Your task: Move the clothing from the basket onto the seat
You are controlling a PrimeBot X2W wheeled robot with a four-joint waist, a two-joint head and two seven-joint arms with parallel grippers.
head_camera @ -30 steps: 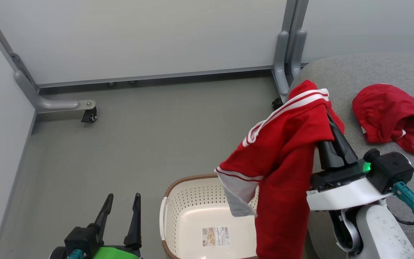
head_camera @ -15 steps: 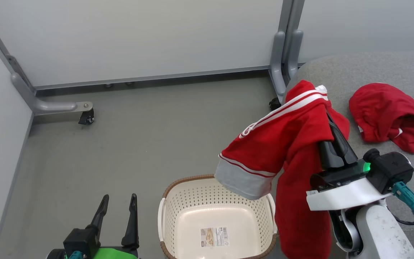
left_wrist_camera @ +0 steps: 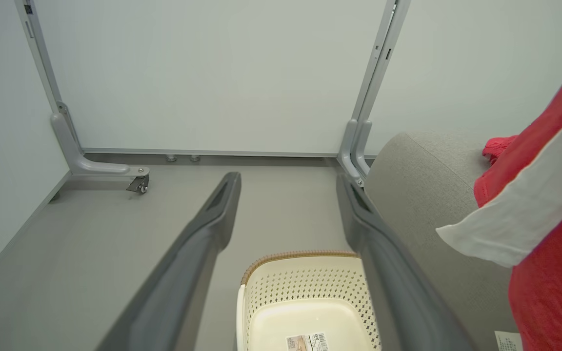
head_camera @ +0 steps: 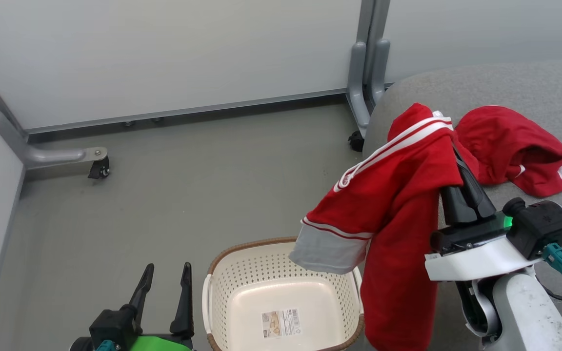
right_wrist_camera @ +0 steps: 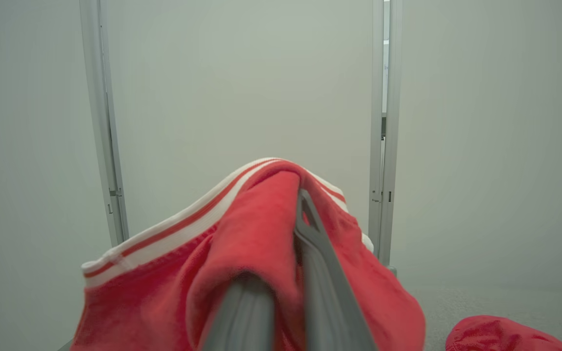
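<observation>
The big soft red garment (head_camera: 398,195) has white stripes and a pale panel. The small red garment (head_camera: 510,146) has white trim. The cream plastic basket (head_camera: 261,265), dotted with holes, has a brown rim. The grey fabric seat (head_camera: 505,83) is plain.

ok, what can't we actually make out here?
- Right claw, fingertips: head view, buried in the striped red garment.
- Basket, near end: head view, cut off by the bottom edge.
- Small red garment, left part: head view, behind that striped one.
- Barcode sticker, print: head view, too small.
</observation>
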